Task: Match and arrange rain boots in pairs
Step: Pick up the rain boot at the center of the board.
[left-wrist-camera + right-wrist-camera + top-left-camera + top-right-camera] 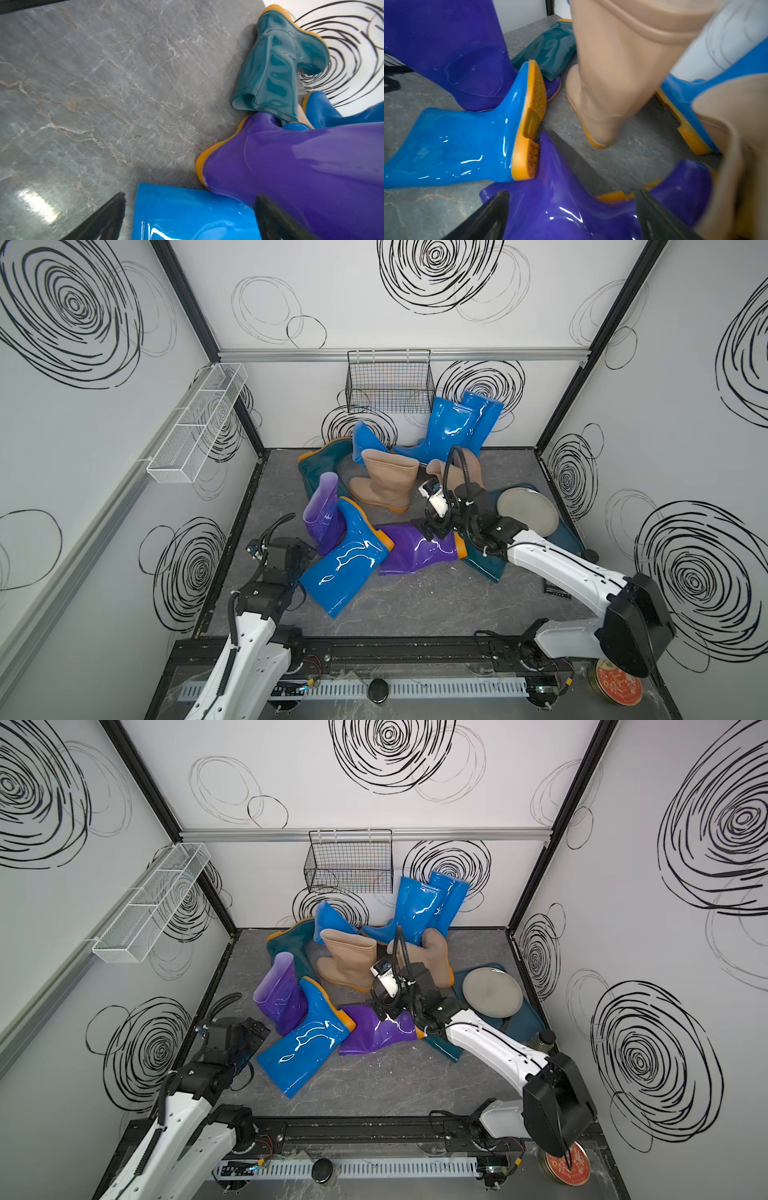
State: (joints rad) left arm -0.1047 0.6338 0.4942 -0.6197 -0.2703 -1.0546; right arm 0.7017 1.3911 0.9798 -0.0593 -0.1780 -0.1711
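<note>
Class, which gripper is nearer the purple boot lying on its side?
Right. The right gripper hangs open directly over the lying purple boot, fingers well above it. The left gripper sits across the blue boot from it, at that boot's opening.

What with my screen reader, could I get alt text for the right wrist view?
Open right claw over a purple rain boot lying on its side. A blue boot rests its orange sole against it; a tan boot stands behind, a dark teal boot lies beyond.

left arm (249,635): bent, held low
left gripper (190,196): jaws wide apart
right arm (561,568): stretched forward, wrist pitched down
right gripper (572,192): jaws wide apart
</note>
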